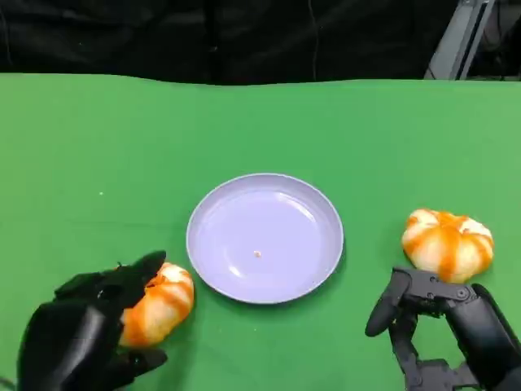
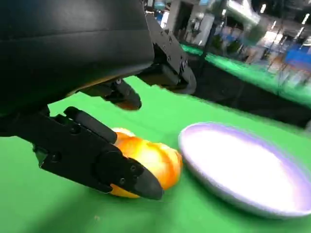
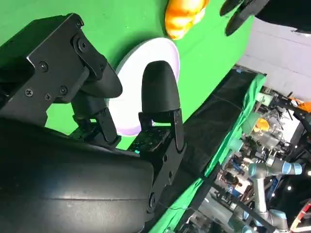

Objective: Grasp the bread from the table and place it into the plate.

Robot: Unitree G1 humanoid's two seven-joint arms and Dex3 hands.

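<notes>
Already the near bread [image 1: 163,303] lies on the green counter [image 1: 98,147] just left of the plate [image 1: 213,259], with the left hand [image 1: 85,334] wrapping its fingers [image 2: 97,155] around it (lifting not yet evident). A second bread [image 1: 448,243] sits right of the plate, the right hand [image 1: 444,334] near it, fingers spread and holding nothing. Placement remains; the plate holds no bread.

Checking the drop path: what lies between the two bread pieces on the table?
In the head view, the plate lies between the left bread and right bread.
</notes>
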